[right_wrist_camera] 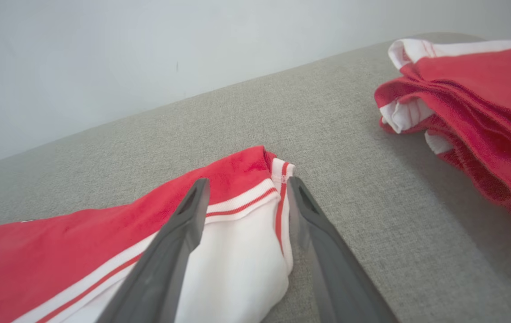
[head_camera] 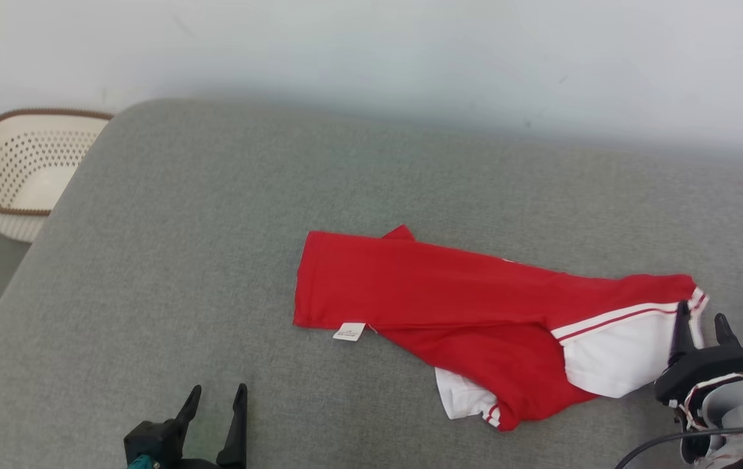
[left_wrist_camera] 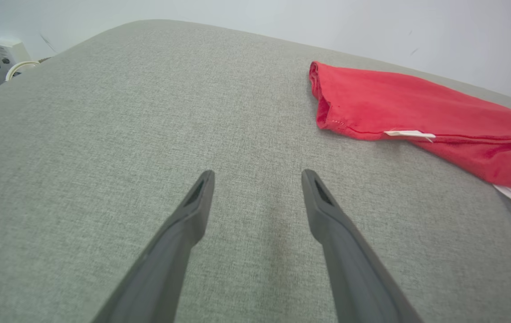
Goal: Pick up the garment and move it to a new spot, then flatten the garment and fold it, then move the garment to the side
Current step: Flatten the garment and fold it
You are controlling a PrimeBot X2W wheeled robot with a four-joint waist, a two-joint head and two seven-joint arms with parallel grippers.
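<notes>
A red garment (head_camera: 450,296) with white panels and a small white tag lies partly folded on the grey cushion (head_camera: 215,215), right of centre. Its red hem (left_wrist_camera: 372,103) sits at the upper right of the left wrist view. My right gripper (head_camera: 699,314) is open at the garment's right end, its fingers either side of the white striped sleeve (right_wrist_camera: 242,242). Whether they touch the cloth I cannot tell. My left gripper (head_camera: 217,398) stands open over bare cushion at the lower left, well short of the garment, with nothing between its fingers (left_wrist_camera: 192,211).
A second red and white bundle of cloth (right_wrist_camera: 475,103) lies on the cushion to the right of my right gripper. A cream perforated basket (head_camera: 19,169) stands on the floor beyond the cushion's left edge. A pale wall runs behind.
</notes>
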